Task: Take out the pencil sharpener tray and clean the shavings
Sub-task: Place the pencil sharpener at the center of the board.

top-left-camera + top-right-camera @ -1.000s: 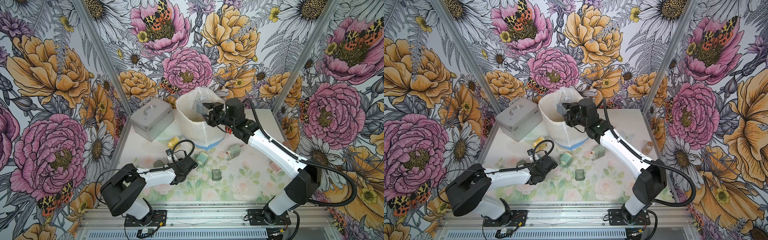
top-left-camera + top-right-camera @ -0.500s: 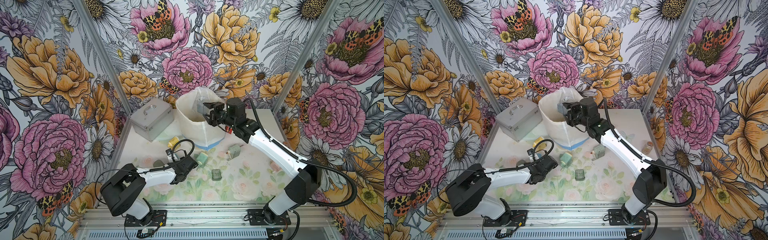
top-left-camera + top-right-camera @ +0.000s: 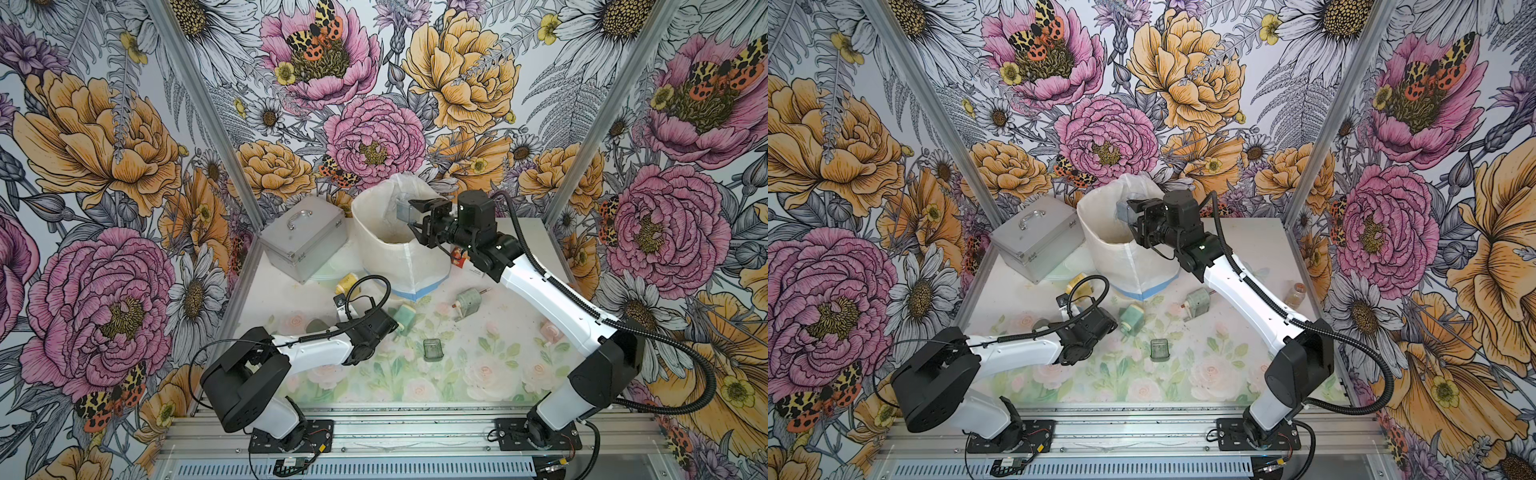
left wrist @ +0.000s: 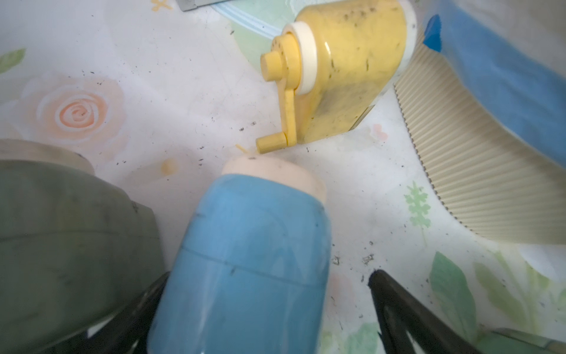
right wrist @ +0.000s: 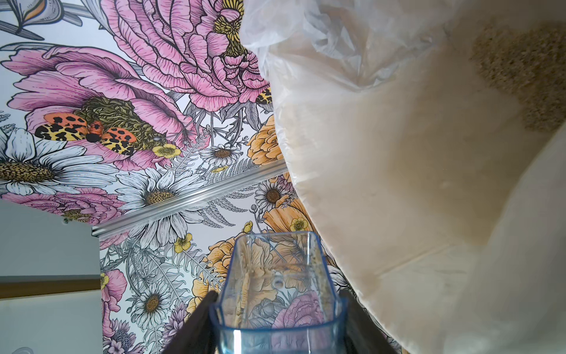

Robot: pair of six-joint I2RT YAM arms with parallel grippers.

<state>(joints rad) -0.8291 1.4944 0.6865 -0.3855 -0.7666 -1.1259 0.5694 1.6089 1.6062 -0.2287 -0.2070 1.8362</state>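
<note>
My right gripper (image 3: 415, 216) (image 5: 277, 325) is shut on a clear bluish pencil sharpener tray (image 3: 402, 211) (image 5: 277, 285), held tipped above the mouth of a white bag (image 3: 395, 257). Brown shavings (image 5: 526, 70) lie heaped inside the bag. A thin line of crumbs clings to the tray's inner wall. Low over the table, my left gripper (image 4: 263, 306) is open around a blue pencil sharpener (image 4: 254, 260), with a gap between it and one finger (image 4: 395, 303). Dark shavings flecks (image 4: 367, 259) dot the table beside it.
A yellow sharpener (image 4: 346, 70) (image 3: 347, 284) lies just ahead of the left gripper, a dark green object (image 4: 61, 230) beside it. On the table are a green sharpener (image 3: 403, 318), a grey one (image 3: 467, 299) and a green tray (image 3: 432, 348). A silver case (image 3: 303, 237) stands at the back left.
My left gripper has opened and let go of the blue sharpener. The right arm has barely moved, the tray still over the bag.
</note>
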